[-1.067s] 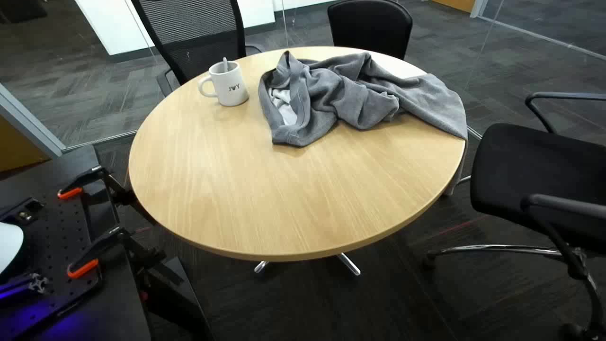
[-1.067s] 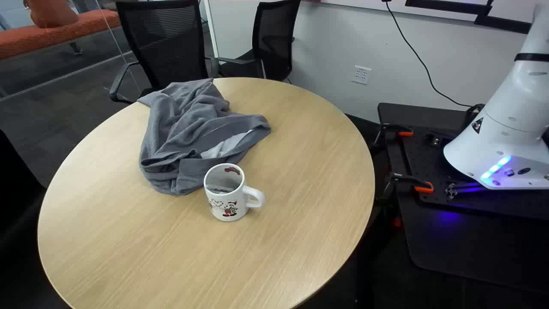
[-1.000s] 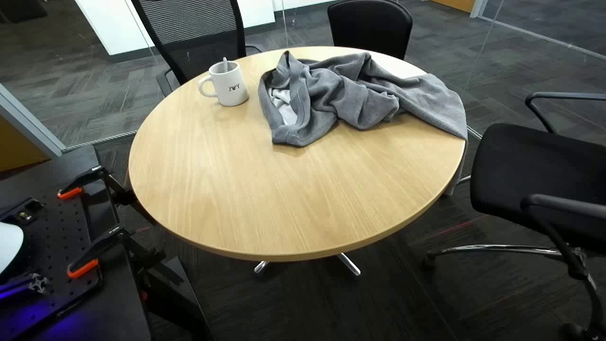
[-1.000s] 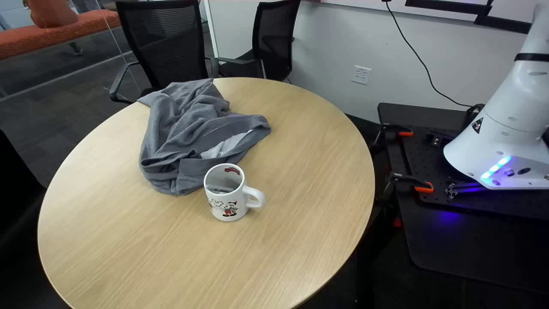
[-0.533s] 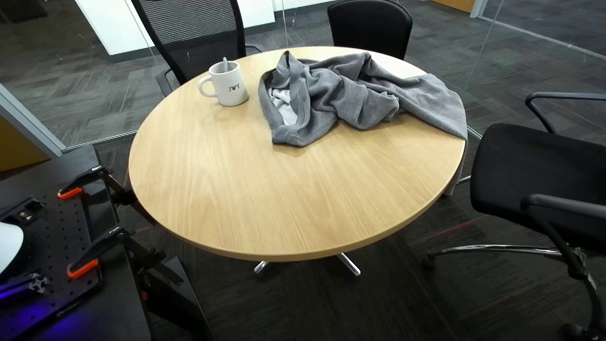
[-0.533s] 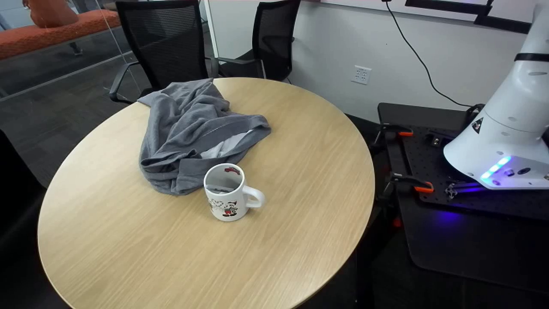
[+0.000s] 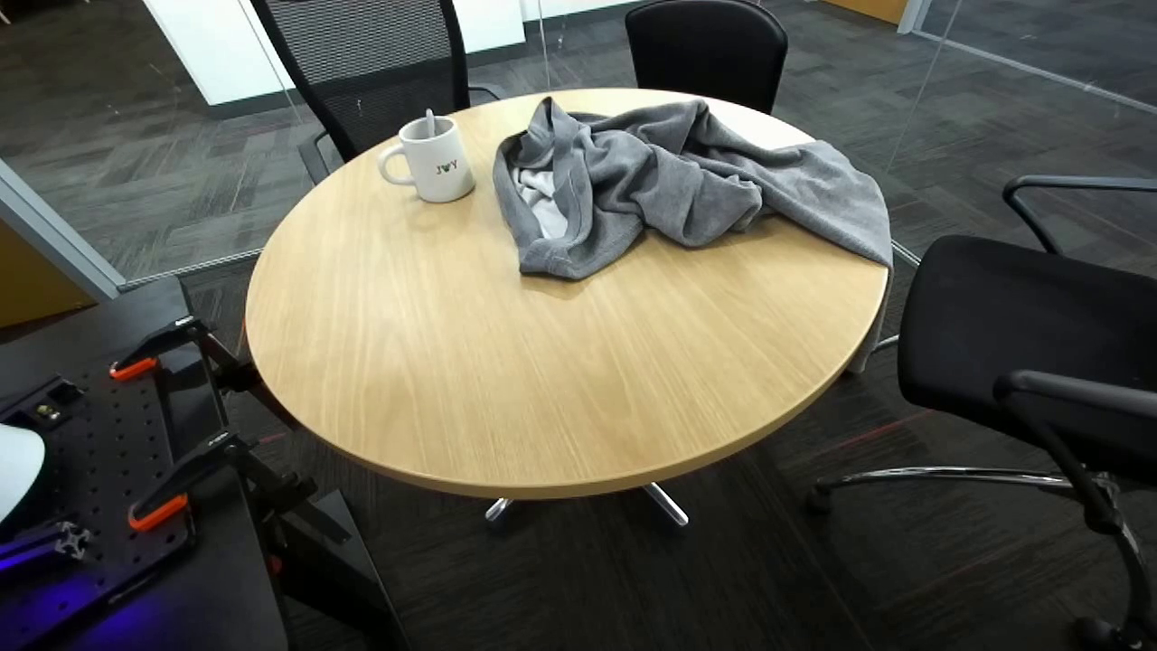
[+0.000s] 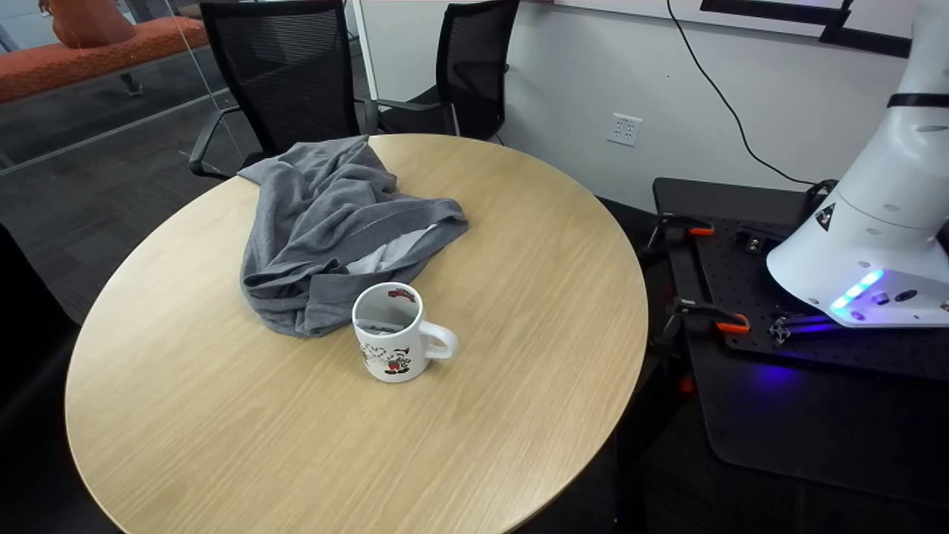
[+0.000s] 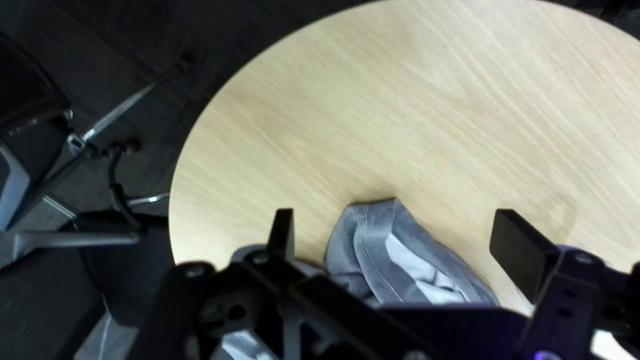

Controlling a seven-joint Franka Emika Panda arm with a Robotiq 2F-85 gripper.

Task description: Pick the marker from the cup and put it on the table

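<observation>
Round wooden table (image 7: 542, 362), white mug (image 7: 440, 165) upright on it, crumpled grey cloth (image 7: 664, 176) near the mug

The arm (image 8: 882, 204) stood at three o'clock in an exterior view, leaning up toward one. The gripper (image 9: 392, 235) jutted in from six o'clock in the wrist view, fingers (image 9: 517, 250) parted wide.

Your arm (image 8: 890, 174) is white with a black band (image 8: 919, 100)
Blue light strip (image 8: 856, 289) near the bottom edge of your base (image 8: 845, 256), triangular sticker (image 8: 824, 216) higher up, gripper (image 9: 395, 234) chunky black with screws (image 9: 583, 257).
</observation>
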